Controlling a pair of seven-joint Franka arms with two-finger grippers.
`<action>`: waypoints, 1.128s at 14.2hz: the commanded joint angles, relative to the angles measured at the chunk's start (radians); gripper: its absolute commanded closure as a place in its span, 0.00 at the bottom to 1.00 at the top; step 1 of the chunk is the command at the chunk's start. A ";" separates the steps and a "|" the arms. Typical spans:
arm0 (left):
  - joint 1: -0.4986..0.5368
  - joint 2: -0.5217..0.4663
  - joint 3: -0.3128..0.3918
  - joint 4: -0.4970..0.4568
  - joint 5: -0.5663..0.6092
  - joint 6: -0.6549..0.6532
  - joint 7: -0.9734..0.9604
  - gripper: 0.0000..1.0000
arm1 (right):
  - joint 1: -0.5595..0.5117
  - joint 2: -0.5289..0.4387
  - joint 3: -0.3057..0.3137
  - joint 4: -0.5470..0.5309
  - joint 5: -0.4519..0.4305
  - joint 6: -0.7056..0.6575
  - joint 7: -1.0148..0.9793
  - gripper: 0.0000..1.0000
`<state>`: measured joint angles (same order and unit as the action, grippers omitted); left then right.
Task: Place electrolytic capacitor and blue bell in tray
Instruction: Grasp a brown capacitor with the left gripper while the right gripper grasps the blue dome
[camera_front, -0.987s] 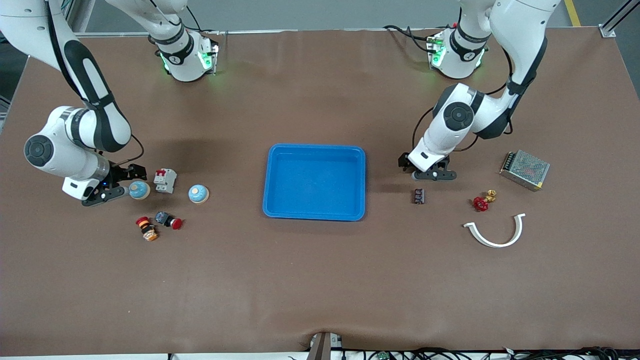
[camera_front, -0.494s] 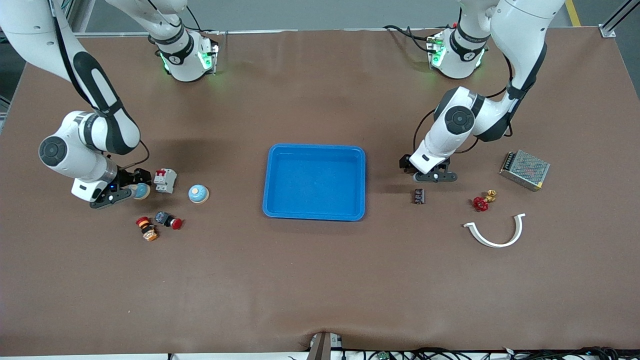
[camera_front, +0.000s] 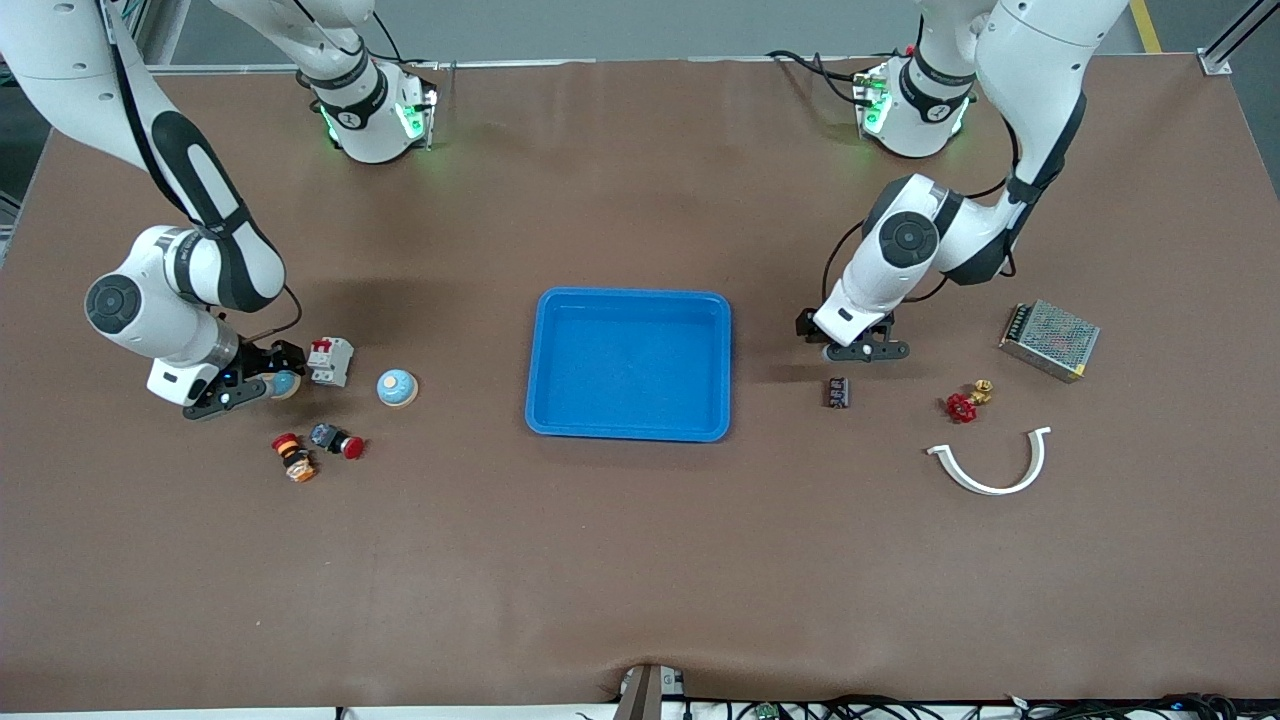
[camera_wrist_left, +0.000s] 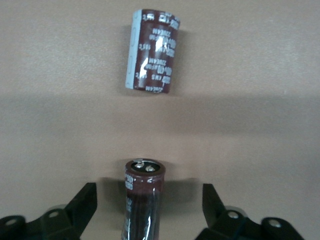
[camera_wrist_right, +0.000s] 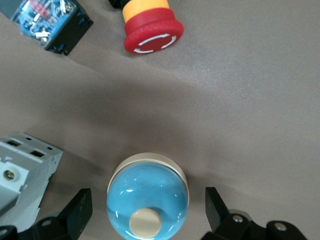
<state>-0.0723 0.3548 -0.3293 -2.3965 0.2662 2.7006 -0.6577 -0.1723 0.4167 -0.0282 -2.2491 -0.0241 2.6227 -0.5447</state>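
Observation:
The blue tray (camera_front: 548, 330) lies mid-table. My left gripper (camera_front: 866, 350) (camera_wrist_left: 150, 202) is low over the table beside the tray, toward the left arm's end. It is open around an upright dark brown electrolytic capacitor (camera_wrist_left: 144, 195), with a gap on each side. A second capacitor (camera_wrist_left: 154, 50) (camera_front: 838, 392) lies on its side nearer the front camera. My right gripper (camera_front: 268, 381) (camera_wrist_right: 148, 207) is open around a blue bell (camera_wrist_right: 147, 197) (camera_front: 285, 383) without touching it. Another blue bell (camera_front: 397, 388) stands between that one and the tray.
A white circuit breaker (camera_front: 330, 360) (camera_wrist_right: 22, 162) stands right beside the enclosed bell. Two red push buttons (camera_front: 338, 441) (camera_front: 293, 457) lie nearer the camera. A metal power supply (camera_front: 1049, 339), a red valve (camera_front: 965, 403) and a white curved piece (camera_front: 990, 465) lie toward the left arm's end.
My right gripper has come down, so its fingers now flank the blue bell. The left gripper stayed over the upright capacitor and its fingers have come slightly closer.

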 joint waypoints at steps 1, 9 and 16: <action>-0.004 -0.011 -0.004 -0.016 0.103 0.010 -0.112 0.81 | -0.009 0.002 0.004 -0.004 -0.016 0.016 -0.009 0.00; -0.006 -0.055 -0.011 -0.001 0.128 -0.028 -0.243 1.00 | -0.009 0.002 0.004 -0.003 -0.016 0.016 -0.009 0.20; -0.003 -0.076 -0.067 0.129 0.111 -0.179 -0.465 1.00 | -0.007 0.002 0.004 0.005 -0.016 0.014 -0.008 0.58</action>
<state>-0.0783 0.2894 -0.3842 -2.2915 0.3712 2.5473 -1.0629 -0.1723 0.4206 -0.0282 -2.2460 -0.0241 2.6319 -0.5457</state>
